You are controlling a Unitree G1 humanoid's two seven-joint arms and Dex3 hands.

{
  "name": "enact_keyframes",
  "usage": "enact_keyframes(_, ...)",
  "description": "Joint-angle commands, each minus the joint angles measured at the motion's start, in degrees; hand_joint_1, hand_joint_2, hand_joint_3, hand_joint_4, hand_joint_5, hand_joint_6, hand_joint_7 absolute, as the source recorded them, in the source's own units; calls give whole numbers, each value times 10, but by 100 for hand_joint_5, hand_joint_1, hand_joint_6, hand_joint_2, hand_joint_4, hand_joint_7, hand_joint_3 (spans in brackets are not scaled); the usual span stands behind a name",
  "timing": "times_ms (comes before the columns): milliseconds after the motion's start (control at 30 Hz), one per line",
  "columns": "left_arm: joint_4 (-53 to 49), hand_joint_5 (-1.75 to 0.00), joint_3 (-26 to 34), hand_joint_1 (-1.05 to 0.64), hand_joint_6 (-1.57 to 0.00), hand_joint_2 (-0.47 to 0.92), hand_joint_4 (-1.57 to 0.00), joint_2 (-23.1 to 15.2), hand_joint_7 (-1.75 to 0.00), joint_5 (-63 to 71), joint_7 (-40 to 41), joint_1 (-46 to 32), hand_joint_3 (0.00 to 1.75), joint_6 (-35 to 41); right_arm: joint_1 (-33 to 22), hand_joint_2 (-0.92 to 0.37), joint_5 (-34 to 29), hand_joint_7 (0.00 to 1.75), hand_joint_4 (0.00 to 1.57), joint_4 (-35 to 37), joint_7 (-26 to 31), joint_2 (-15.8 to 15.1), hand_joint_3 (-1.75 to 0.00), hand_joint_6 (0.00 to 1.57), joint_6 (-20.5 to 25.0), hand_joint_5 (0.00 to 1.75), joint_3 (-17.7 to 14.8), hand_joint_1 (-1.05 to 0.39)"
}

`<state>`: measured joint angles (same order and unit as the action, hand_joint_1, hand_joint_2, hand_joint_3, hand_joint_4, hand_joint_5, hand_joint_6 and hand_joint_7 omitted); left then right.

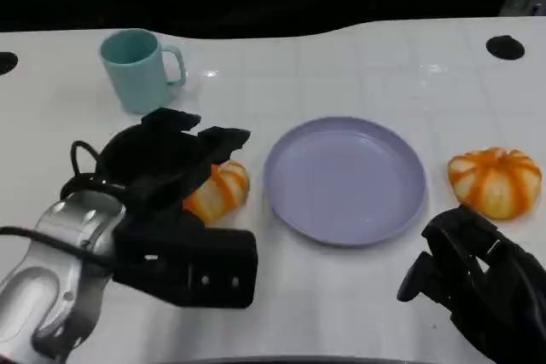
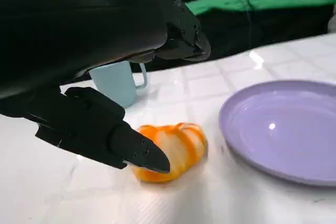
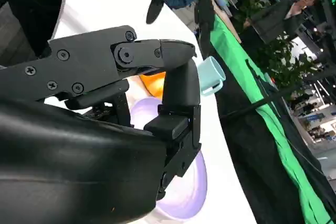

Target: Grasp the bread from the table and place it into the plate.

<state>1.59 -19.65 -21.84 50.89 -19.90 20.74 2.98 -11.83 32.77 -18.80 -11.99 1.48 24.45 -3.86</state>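
The grasp is the step in hand, and the placing is not yet begun. The bread (image 1: 220, 192) is seen lying on the tabletop (image 1: 358, 296), just beside the plate (image 1: 345, 179) on the cup's side. The left hand (image 1: 171, 164) is poised over the bread with its fingers (image 2: 137, 150) spread; in the left wrist view one fingertip shows in front of the bread, still above it, but nothing is yet gripped, so the hand is judged released. The right hand (image 1: 478, 283) is held low, near the plate's other side, with its fingers curled in loosely; whether it is clenched cannot be told. A second orange bun (image 1: 495, 181) lies beyond the plate, away from the bread, and a cup (image 1: 136, 70) stands behind the bread, farther from the robot. Next, the fingers would need to be lowered and closed on the bread, which would then be lifted clear and carried sideways over the plate's rim.
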Motion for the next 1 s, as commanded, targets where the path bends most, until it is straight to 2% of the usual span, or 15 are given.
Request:
enact_keyframes(33, -68, -19, -18, -25, -24, 73, 0, 14, 0, 1, 4, 35, 0, 20, -1, -92, 2, 162, 65, 0, -7, -9, -29, 48, -4, 175, -7, -51)
enact_keyframes(133, -200, -20, -40, -25, -23, 71, -1, 53, 0, -1, 30, 87, 0, 35, -1, -90, 7, 161, 66, 4, -14, -9, -27, 49, -6, 175, -10, -53)
enact_keyframes(333, -420, -19, -72, -27, -23, 73, -2, 99, 0, -10, 99, 179, 1, 25, -6, -92, 3, 161, 65, 0, -15, -9, -28, 49, -8, 175, -10, -51)
enact_keyframes(500, -474, -19, -85, -27, -23, 74, -2, 106, 0, -26, 126, 205, 0, 14, -6, -92, 3, 161, 65, -1, -15, -9, -28, 49, -7, 175, -11, -51)
enact_keyframes(600, -549, -19, -89, -30, -23, 73, -1, 131, 0, -39, 142, 245, 0, 16, -9, -91, 6, 159, 64, -5, -12, -8, -26, 48, -2, 175, -12, -52)
enact_keyframes(767, -628, -18, -98, -31, -23, 75, -1, 149, 0, -53, 181, 280, 1, 2, -11, -91, 7, 159, 64, -7, -13, -9, -25, 49, -1, 175, -12, -52)
enact_keyframes(1000, -707, -16, -106, -32, -22, 79, -2, 163, -1, -67, 192, 317, 1, -11, -13, -92, 4, 158, 64, -8, -16, -12, -25, 51, -4, 175, -11, -52)
